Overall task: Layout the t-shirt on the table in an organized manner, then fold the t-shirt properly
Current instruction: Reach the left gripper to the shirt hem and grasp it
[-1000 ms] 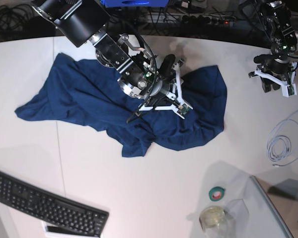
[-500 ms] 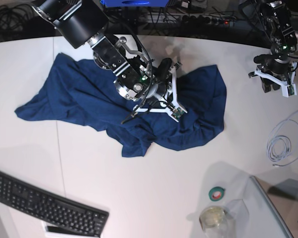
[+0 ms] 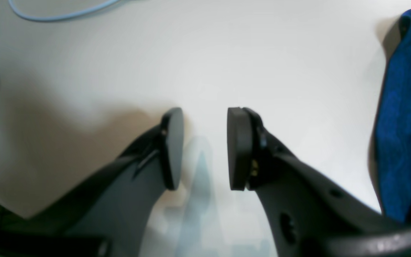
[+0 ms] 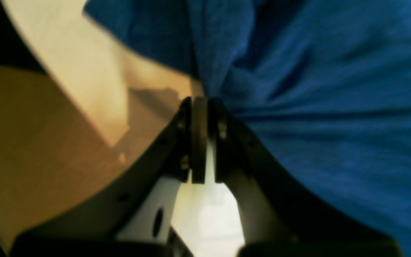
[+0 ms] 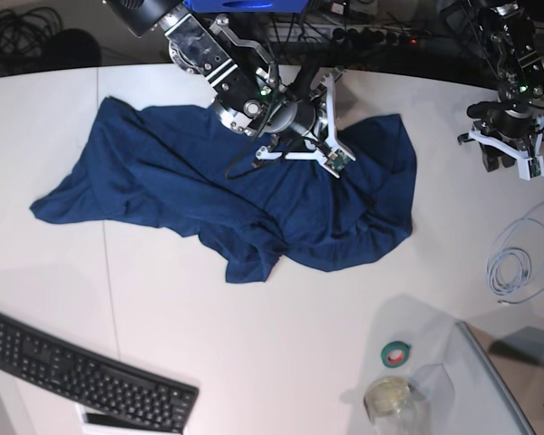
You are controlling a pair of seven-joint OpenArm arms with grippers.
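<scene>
The base view looks straight down from high above the counter (image 5: 272, 362), taking in both arms. The left wrist view sits just behind the left claw (image 3: 204, 148), facing down at bare counter, close. The right wrist view looks closely past the right claw (image 4: 201, 139) at the t-shirt (image 5: 208, 190), which all three views share.

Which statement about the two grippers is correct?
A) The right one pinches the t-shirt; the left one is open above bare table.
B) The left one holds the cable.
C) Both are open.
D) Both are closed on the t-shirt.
A: the right gripper has its jaws shut on a fold of the t-shirt, while the left gripper is open over the bare table.
</scene>
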